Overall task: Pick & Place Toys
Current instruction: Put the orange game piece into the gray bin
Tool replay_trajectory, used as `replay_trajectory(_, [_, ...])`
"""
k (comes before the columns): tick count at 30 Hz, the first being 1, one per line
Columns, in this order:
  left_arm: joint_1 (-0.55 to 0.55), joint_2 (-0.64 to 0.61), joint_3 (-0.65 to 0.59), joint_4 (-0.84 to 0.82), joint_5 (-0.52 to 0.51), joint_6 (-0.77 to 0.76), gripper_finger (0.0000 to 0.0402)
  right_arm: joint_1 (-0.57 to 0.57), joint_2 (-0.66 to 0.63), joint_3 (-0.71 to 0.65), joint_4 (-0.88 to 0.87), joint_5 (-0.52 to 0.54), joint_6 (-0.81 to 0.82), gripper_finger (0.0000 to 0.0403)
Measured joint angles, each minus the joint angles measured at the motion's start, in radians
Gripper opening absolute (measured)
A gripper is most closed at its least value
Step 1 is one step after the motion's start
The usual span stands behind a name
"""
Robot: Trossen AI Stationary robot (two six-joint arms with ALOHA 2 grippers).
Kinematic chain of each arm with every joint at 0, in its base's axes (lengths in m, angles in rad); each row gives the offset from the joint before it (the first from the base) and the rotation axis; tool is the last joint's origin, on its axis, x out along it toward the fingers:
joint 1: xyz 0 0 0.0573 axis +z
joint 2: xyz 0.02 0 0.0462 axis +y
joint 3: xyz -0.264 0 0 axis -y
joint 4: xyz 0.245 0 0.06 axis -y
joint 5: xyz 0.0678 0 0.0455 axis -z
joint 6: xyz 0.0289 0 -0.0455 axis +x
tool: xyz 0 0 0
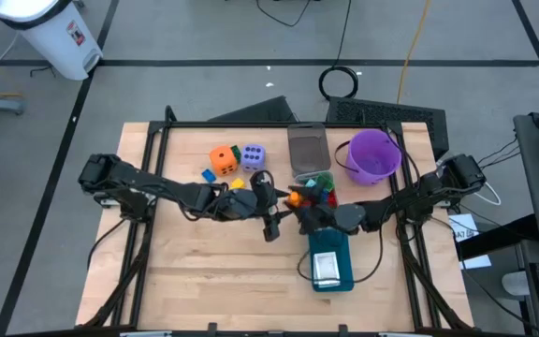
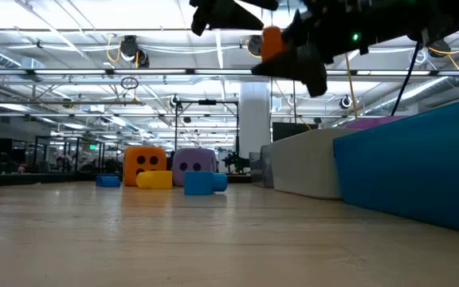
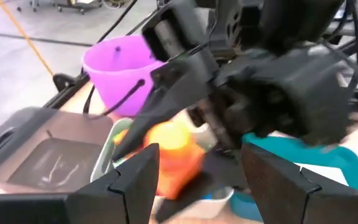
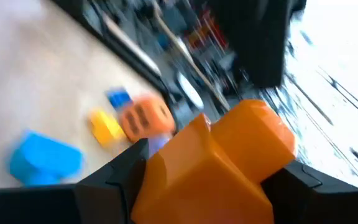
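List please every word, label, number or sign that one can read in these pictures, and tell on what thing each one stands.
No text can be read in any view.
White bin, beyond the table: a red and dark label, too small to read.
White card in the teal tray: print too small to read.
White paper by the table's right edge: marks too small to read.
Orange die and lavender die: dots only, no numerals.

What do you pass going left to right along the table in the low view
Small blue block → orange die with a yellow block in front → lavender die → bigger blue block → grey bin → teal tray.
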Motion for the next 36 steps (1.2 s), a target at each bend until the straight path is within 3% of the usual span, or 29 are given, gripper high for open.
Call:
replay_trajectory(9, [0.07, 0.0, 0.0, 0.014, 0.006, 0.036, 0.0235, -0.059, 0.0, 0.0, -0.16, 0.246, 0.048, 0.0214])
replay_trajectory(14, [0.089, 0.0, 0.0, -0.029, 0.006, 0.036, 0.0234, -0.098, -0.013, 0.0, -0.305, 0.253, 0.226, 0.0214])
replay_trajectory(18, [0.104, 0.0, -0.001, -0.109, 0.007, 0.016, 0.0234, -0.118, -0.065, 0.001, -0.441, 0.164, 0.386, 0.0214])
replay_trajectory(24, [0.12, -0.076, -0.094, -0.044, 0.007, 0.006, 0.0235, -0.134, -0.187, 0.001, -0.611, -0.015, 0.582, 0.0214])
replay_trajectory(29, [0.132, -0.261, -0.314, 0.134, 0.006, 0.037, 0.0235, -0.137, -0.276, 0.001, -0.723, -0.123, 0.722, 0.0214])
replay_trajectory(36, [0.167, -0.522, -0.622, 0.351, 0.006, 0.026, 0.0235, -0.186, -0.295, 0.001, -0.791, -0.235, 0.815, 0.0214])
